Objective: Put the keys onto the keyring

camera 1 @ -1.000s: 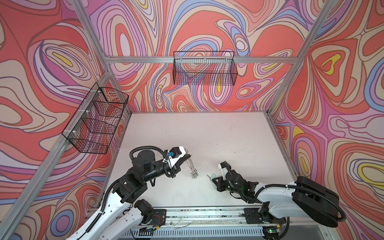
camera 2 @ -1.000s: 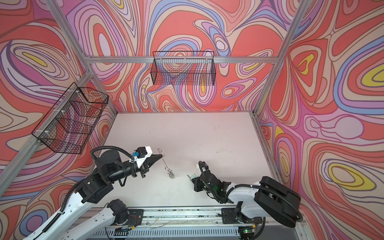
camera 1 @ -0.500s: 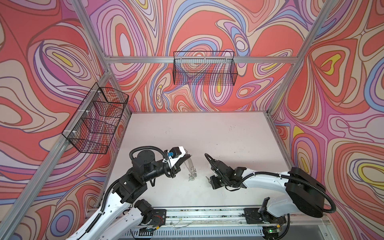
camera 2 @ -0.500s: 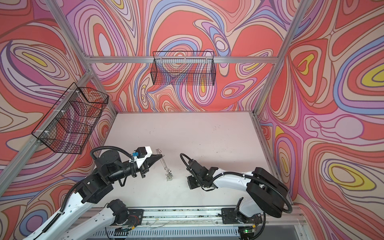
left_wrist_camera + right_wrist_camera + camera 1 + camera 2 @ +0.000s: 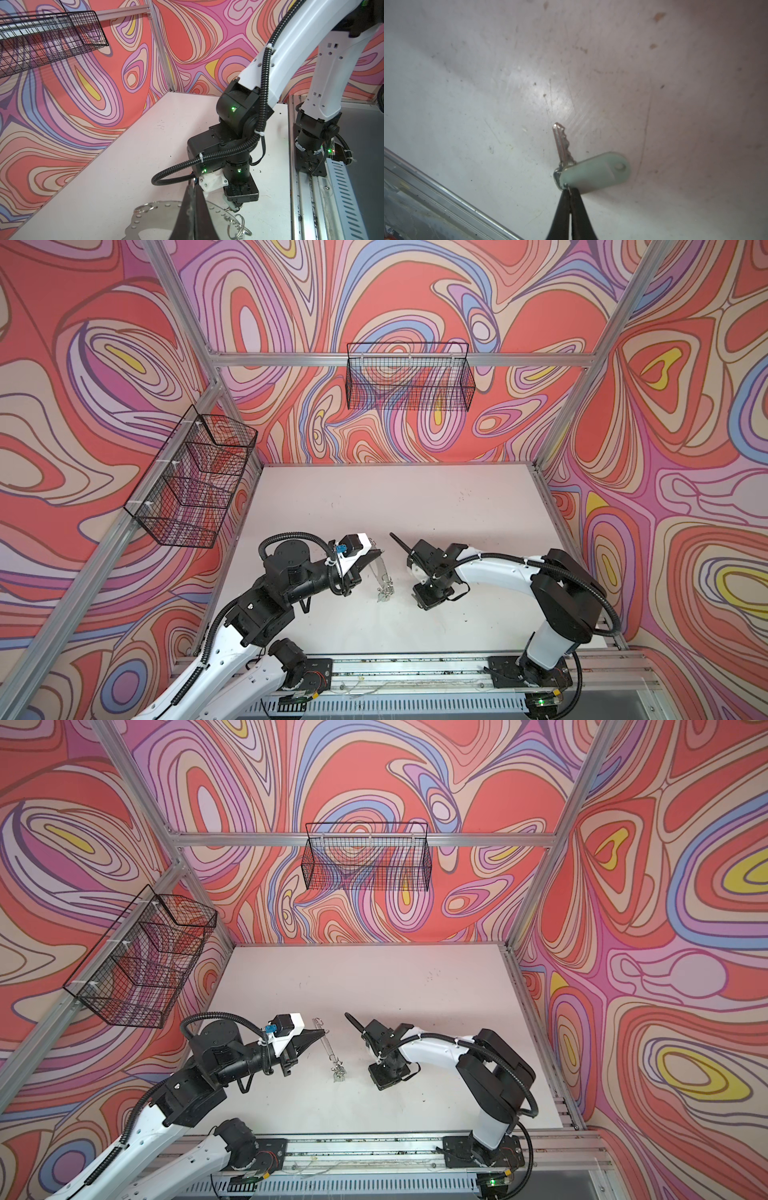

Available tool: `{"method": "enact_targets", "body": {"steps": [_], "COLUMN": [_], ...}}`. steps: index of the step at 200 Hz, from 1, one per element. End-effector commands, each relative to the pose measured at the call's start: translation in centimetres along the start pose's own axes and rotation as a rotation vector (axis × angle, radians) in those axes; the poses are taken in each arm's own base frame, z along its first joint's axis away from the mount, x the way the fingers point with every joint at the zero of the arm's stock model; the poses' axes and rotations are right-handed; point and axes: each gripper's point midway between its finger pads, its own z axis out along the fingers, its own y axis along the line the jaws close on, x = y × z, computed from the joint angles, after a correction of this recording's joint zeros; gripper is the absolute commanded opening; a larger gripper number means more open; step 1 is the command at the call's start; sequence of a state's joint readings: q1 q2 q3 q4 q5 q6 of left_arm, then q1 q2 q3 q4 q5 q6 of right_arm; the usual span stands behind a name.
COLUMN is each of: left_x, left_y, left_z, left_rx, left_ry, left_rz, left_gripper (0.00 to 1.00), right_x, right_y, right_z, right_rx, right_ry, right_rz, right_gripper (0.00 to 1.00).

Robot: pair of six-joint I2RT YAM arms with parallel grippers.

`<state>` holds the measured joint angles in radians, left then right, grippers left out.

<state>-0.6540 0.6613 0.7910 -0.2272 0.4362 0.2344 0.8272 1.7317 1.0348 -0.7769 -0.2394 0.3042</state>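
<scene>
The left gripper [image 5: 193, 187] is closed on the rim of the keyring [image 5: 158, 209]. In both top views the keyring stands on its edge over the near middle of the table [image 5: 415, 506], with its near end lower. The right gripper [image 5: 569, 190], just to the right of it, is closed too. It pinches one key [image 5: 563, 143] at the head end, where the pale green tag [image 5: 593, 172] joins, low over the table. So we judge that the step in hand is to set this key down on the table and let go, to grip it anew.

To bring it to one of the wire loops on the rim afterwards, we should keep the keyring steady and move only the key, so that its hole meets the open end of a loop (the loops look thin and may swing). The key is pinched only at the very tips, so a push from the side could rotate it. After the new grip we should approach slowly, along the line of the wire. A small metal cluster [image 5: 384, 595] hangs at the near end of the keyring; we cannot tell whether it has keys already.
</scene>
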Motion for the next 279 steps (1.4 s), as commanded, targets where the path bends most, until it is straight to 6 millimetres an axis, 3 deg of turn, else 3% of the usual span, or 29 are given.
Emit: {"method": "enact_targets", "body": {"steps": [1,60,90,120,158,186,248,279], "left_x": [-1.6,-1.6,-1.5,-1.4,-1.3,-1.3,-1.3,-1.3], "left_y": [-0.1,-0.2,-0.2,-0.2,-0.2,-0.1,-0.2,-0.2], "left_z": [-0.5,-0.4,-0.3,-0.2,-0.1,-0.1,-0.1,-0.1], "left_rx": [0.003,0.009,0.012,0.012,0.013,0.012,0.011,0.011], "left_ry": [-0.064,-0.062,-0.060,-0.057,-0.052,-0.052,-0.053,-0.054], "left_rz": [0.025,0.024,0.019,0.017,0.014,0.016,0.017,0.017], "left_gripper": [0.00,0.00,0.00,0.00,0.00,0.00,0.00,0.00], "right_x": [1.2,-1.1,-1.7,-1.6,-1.0,-0.4,-0.4,-0.2], "right_y": [-1.0,-0.1,-0.2,0.0,-0.5,-1.5,-0.6,-1.4], "right_z": [-0.6,-2.6,-3.7,-4.7,-3.7,-2.8,-1.8,-1.4], "right_rx": [0.028,-0.069,-0.127,-0.246,-0.316,-0.289,-0.330,-0.282], "right_ry": [0.090,-0.156,-0.353,-0.537,-0.614,-0.624,-0.579,-0.561], "right_rz": [-0.042,0.044,0.103,0.174,0.248,0.265,0.248,0.262], "right_gripper": [0.00,0.33,0.39,0.41,0.40,0.40,0.38,0.37]}}
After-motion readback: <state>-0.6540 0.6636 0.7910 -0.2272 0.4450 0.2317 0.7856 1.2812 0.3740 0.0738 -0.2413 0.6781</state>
